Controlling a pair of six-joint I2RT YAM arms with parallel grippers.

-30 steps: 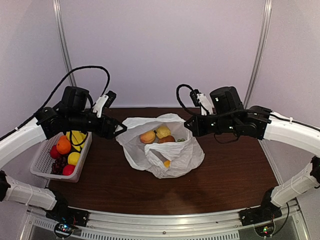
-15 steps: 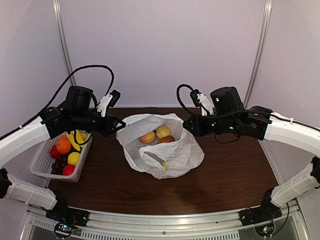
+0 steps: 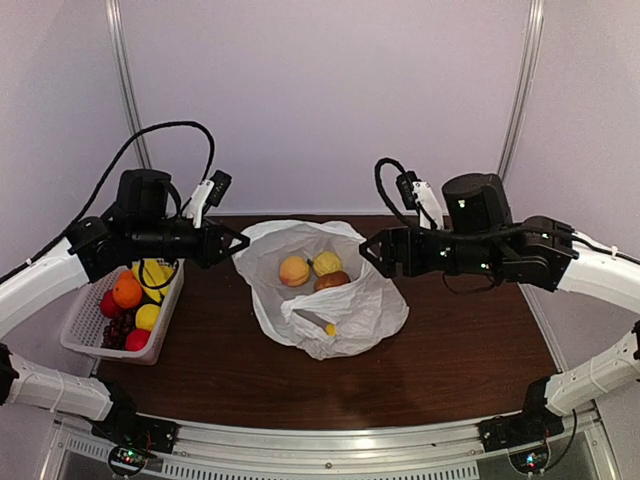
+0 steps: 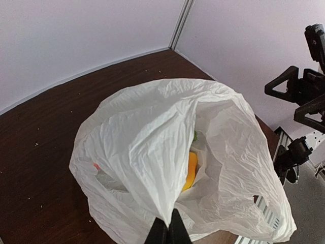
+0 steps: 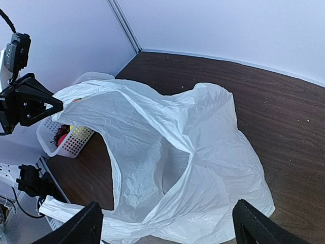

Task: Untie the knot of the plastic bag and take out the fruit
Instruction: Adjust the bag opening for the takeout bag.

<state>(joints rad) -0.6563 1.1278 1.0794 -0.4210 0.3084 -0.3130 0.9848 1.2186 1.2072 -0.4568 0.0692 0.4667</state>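
Plastic bag (image 3: 360, 305) open w/ fruit (image 3: 294, 270) inside; left tool (image 4: 165, 227) pinching its edge, right tool (image 3: 368, 252) wide.

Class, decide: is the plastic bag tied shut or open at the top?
Open: the plastic bag gapes, showing fruit inside; the left gripper pinches its rim.

This looks like a robot test cell in a lab rather than a home: a dark wooden bench (image 3: 450, 370) stands inside plain pale wall panels (image 3: 320, 100) joined by metal strips (image 3: 520, 90), and a white left arm (image 3: 40, 285) and right arm (image 3: 600, 270) rise from an aluminium rail (image 3: 330, 440) at 6 o'clock.
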